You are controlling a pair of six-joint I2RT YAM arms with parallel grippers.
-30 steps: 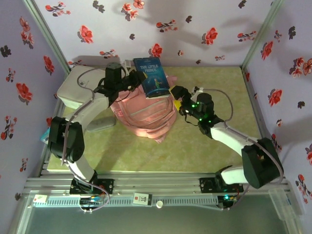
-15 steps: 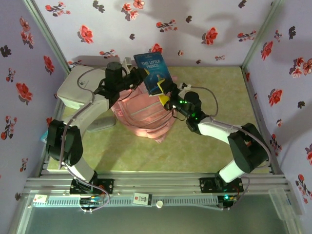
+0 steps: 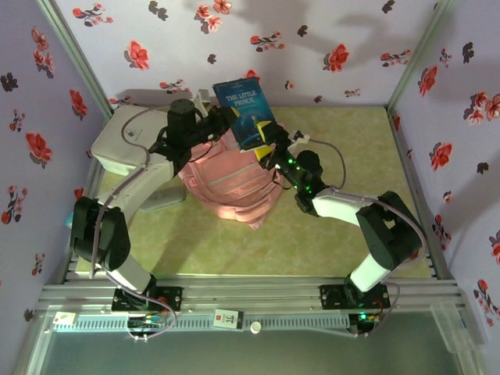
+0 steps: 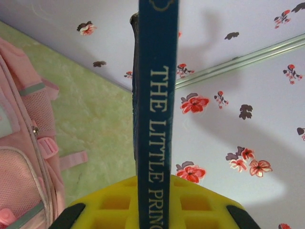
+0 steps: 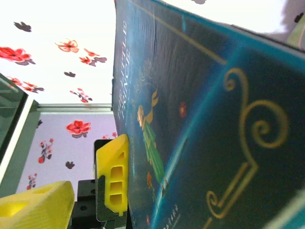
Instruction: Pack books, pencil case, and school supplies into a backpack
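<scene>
Here, at six o'clock in the overhead view, two white-and-black arms stand on a ribbed aluminium rail (image 3: 258, 301) and bend inward over the mottled green table (image 3: 344, 226). Just short of centre, toward nine o'clock, lies the one backpack (image 3: 234, 191), rounded and made of soft pale-pink fabric with mesh pockets and grey-green zips. Over its far end the left gripper (image 3: 225, 125) pinches the single book (image 3: 244, 109), a thin, glossy dark-blue paperback with pale lettering, held upright in the air. The left wrist view has its narrow spine squeezed between two yellow, gridded plastic pads (image 4: 114, 205). The right gripper (image 3: 264, 141) sits at the book's four-o'clock corner with its two yellow fingers spread; whether they touch the cover cannot be told. At ten o'clock rests one white box (image 3: 117, 144), smooth, hard and round-cornered. Farthest off, lilac walls (image 3: 351, 47) carry red flower prints.
</scene>
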